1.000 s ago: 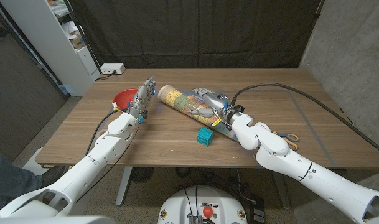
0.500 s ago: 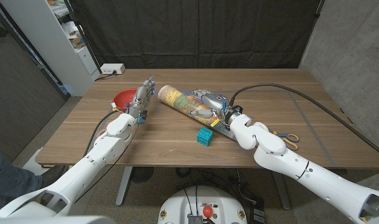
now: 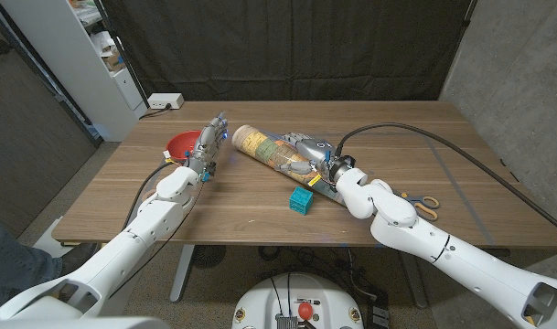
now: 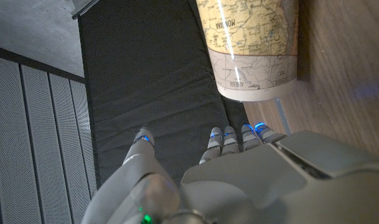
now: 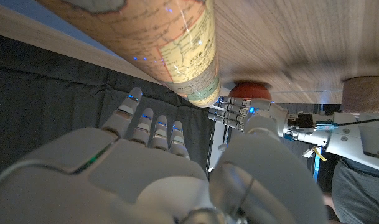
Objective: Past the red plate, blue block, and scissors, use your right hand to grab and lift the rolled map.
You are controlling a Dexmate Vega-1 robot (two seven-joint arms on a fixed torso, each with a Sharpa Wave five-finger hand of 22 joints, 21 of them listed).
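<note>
- Since a second ago the right hand (image 3: 313, 152) has eased a little further left along the rolled map (image 3: 276, 155), and the forearm behind it has shifted the same way; the map, the blue block, the red plate and the left hand sit where they were.
- Rolled map lies on its side across the middle of the wooden table (image 3: 260, 215), running diagonally from its round open end near the left hand toward the right forearm. In the left wrist view the map's printed end (image 4: 254, 50) stands just beyond the fingertips.
- Right hand is draped over the map's middle from above, with fingers (image 5: 145, 121) stretched out along the roll in the right wrist view; whether they have actually clamped around it I cannot tell.
- Blue block (image 3: 301, 201) sits on the table just in front of the map, close below the right wrist.
- Scissors (image 3: 423, 203), with yellow handles, lie to the right, partly hidden behind the right forearm.
- Red plate (image 3: 181, 143) rests toward the table's left side, just beside the left hand.
- Left hand (image 3: 208, 144) stands on its edge with fingers straight and apart, holding nothing, between the plate and the map's open end.
</note>
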